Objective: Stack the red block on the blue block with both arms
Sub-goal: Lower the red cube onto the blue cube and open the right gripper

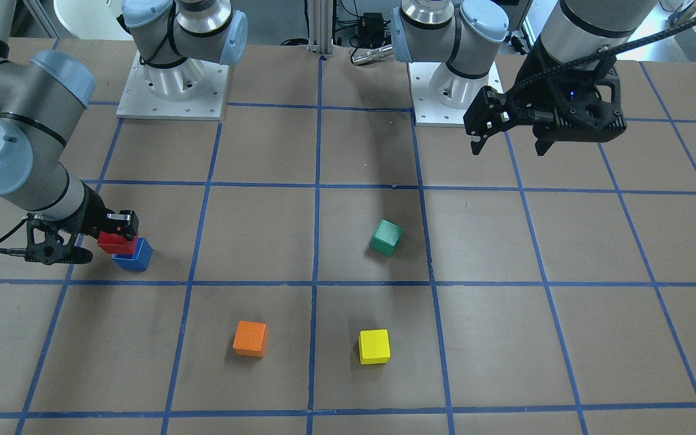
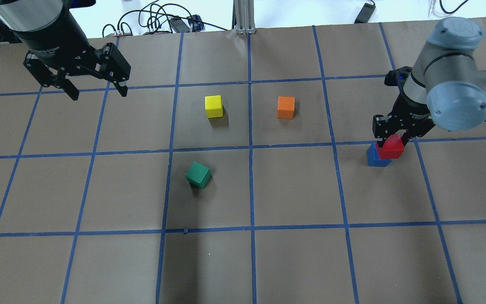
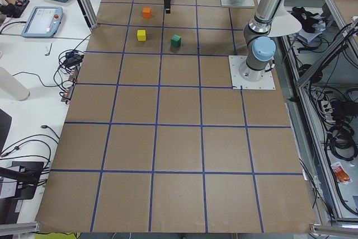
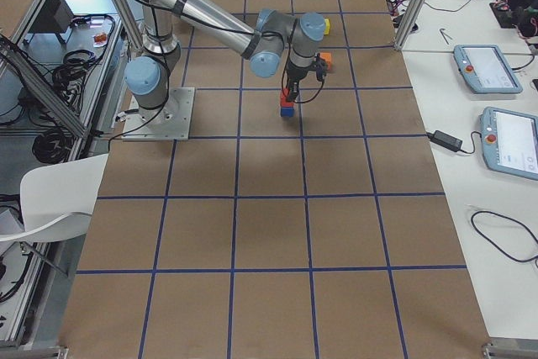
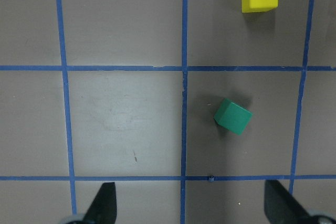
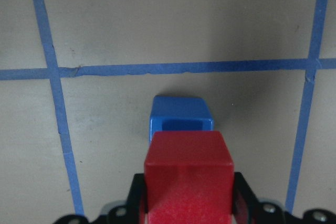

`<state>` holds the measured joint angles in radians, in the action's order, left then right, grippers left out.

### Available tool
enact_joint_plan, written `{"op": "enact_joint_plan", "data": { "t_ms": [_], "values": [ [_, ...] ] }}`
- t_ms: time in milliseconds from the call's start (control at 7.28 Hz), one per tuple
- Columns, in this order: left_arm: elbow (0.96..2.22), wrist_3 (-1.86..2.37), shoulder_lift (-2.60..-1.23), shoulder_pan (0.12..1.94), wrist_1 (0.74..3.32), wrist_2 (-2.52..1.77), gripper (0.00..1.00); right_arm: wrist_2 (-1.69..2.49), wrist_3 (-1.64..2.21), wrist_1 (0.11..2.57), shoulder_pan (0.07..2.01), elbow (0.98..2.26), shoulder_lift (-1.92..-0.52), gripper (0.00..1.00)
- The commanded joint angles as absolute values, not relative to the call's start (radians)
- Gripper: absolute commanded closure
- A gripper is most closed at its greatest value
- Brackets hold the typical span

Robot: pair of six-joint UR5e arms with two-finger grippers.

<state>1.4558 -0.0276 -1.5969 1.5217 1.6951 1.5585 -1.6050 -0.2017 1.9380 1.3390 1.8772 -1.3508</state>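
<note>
My right pincer [image 2: 393,137] pinches the red block [image 6: 189,177] off-centre over the blue block [image 6: 181,111], lower centre; released so, it may topple.

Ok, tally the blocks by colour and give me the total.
red block: 1
blue block: 1
green block: 1
yellow block: 1
orange block: 1
Total: 5
</note>
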Motion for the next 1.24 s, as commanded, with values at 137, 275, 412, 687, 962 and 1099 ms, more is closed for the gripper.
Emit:
{"op": "enact_joint_plan", "data": {
  "t_ms": [137, 275, 412, 687, 962, 1099],
  "values": [
    [1.454, -0.029, -1.597, 1.522, 1.695, 1.559, 0.00, -1.605, -0.201, 1.937, 1.339, 1.879, -1.344, 1.00],
    [1.454, -0.028, -1.597, 1.522, 1.694, 1.557, 0.00, -1.608, -0.201, 1.939, 1.341, 1.879, -1.341, 0.86],
    [1.454, -0.029, -1.597, 1.522, 1.694, 1.559, 0.00, -1.606, -0.201, 1.939, 1.341, 1.879, -1.341, 0.74],
    [1.454, -0.029, -1.597, 1.522, 1.694, 1.557, 0.00, -1.605, -0.201, 1.939, 1.339, 1.879, -1.347, 0.16],
    [1.454, -0.029, -1.597, 1.522, 1.694, 1.557, 0.00, -1.605, -0.201, 1.933, 1.339, 1.879, -1.348, 0.00],
    [1.454, -0.029, -1.597, 1.522, 1.694, 1.557, 0.00, -1.606, -0.199, 1.928, 1.339, 1.878, -1.350, 0.00]
  ]
}}
